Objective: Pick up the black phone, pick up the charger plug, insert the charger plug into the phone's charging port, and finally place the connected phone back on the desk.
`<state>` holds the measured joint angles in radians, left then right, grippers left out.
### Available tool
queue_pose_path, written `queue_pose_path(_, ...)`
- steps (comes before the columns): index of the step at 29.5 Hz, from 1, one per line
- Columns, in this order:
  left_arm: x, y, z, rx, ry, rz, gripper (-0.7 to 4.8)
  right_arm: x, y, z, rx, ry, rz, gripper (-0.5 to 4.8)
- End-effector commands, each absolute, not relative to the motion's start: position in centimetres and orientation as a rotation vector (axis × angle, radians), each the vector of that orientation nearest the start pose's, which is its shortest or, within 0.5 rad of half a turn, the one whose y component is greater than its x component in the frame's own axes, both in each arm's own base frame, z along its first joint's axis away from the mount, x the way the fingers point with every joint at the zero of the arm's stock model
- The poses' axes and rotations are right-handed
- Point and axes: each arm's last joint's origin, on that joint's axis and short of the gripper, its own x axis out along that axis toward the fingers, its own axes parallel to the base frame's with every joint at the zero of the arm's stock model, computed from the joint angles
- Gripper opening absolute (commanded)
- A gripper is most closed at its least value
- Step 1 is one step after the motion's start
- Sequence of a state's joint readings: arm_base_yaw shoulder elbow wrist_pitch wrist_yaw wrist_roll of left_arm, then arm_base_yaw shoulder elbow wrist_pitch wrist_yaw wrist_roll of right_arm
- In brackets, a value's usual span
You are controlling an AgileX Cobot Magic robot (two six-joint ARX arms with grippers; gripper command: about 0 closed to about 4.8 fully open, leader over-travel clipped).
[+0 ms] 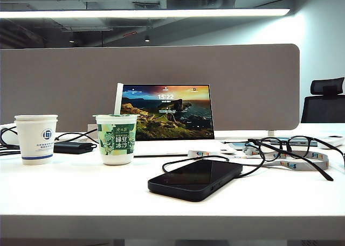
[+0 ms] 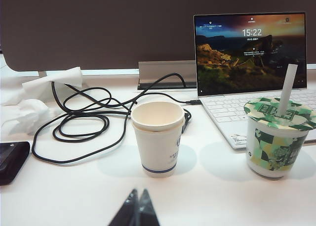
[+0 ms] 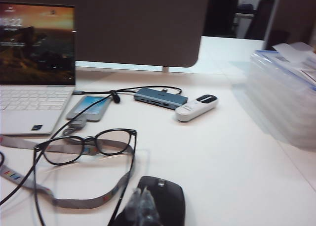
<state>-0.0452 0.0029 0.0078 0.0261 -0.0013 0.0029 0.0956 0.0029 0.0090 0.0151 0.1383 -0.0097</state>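
Observation:
The black phone (image 1: 195,178) lies flat on the white desk (image 1: 81,192), near its front edge, with the screen dark. A thin black cable (image 1: 183,160) loops just behind it; I cannot make out the charger plug itself. In the right wrist view the same kind of cable carries a knot-like tie (image 3: 114,96). My left gripper (image 2: 138,197) is shut and empty, well above the desk in front of a paper cup (image 2: 158,137). My right gripper (image 3: 142,199) is shut and empty, over a black mouse (image 3: 165,201). Neither gripper shows in the exterior view.
An open laptop (image 1: 167,114) stands at the back. Beside it are a green drink cup with a straw (image 1: 116,139), black glasses (image 1: 291,146), a lanyard (image 3: 74,202), a grey hub (image 3: 160,98), a white device (image 3: 196,107) and clear plastic boxes (image 3: 281,97). Coiled cables (image 2: 84,117) lie left.

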Motion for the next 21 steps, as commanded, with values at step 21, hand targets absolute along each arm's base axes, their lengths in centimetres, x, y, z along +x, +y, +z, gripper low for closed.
queue_pose_path(21, 9.73, -0.45, 16.95, -0.001, -0.043, -0.047, -0.05, 9.73, -0.08, 16.82, -0.069, -0.032, -0.100, 0.04)
